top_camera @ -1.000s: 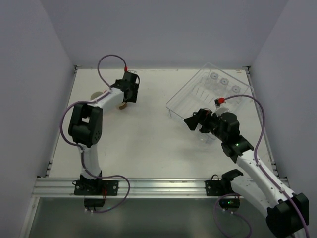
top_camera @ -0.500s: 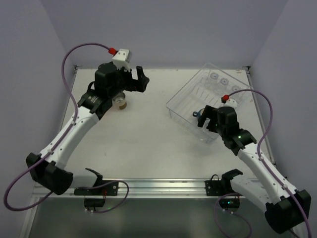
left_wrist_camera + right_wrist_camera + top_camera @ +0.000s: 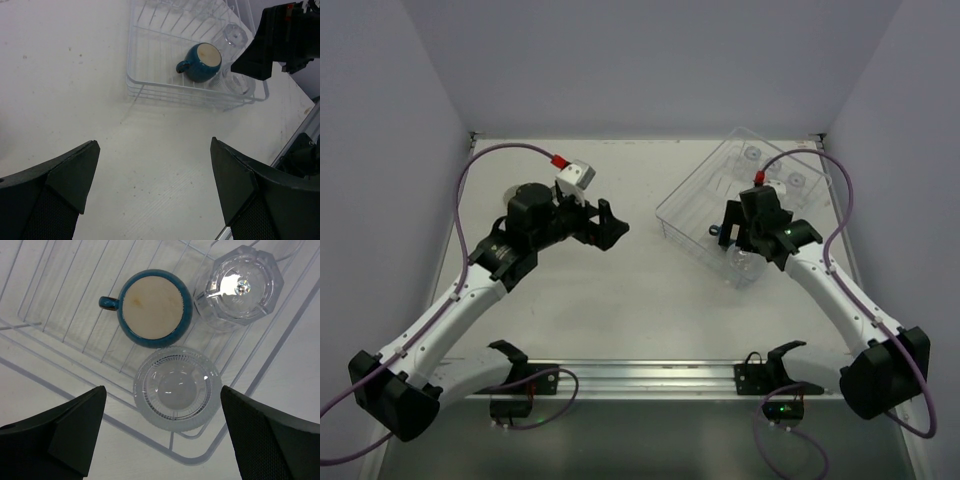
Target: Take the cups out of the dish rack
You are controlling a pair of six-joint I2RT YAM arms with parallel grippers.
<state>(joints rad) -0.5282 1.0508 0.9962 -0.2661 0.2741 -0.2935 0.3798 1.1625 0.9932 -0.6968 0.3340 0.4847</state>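
The clear dish rack [image 3: 692, 205] stands at the back right, turned at an angle. In it a dark blue cup [image 3: 154, 307] stands upside down, with a round clear tumbler [image 3: 176, 388] and a faceted clear tumbler [image 3: 239, 286] beside it. More clear tumblers [image 3: 752, 156] stand at its far end. My right gripper [image 3: 162, 400] is open, above the round tumbler at the rack's near corner, touching nothing. My left gripper [image 3: 154, 145] is open and empty over bare table, left of the rack [image 3: 150, 90], facing the blue cup [image 3: 202, 61]. The orange-red mug and the beige cup are mostly hidden.
White walls close in the table on the left, back and right. A metal rail [image 3: 620, 375] with both arm bases runs along the near edge. The right gripper [image 3: 280, 40] shows in the left wrist view, above the rack's far side.
My left arm has swung from the back left out towards the table's middle, gripper open. My right gripper has moved back over the rack's near corner, above the tumblers and the blue cup.
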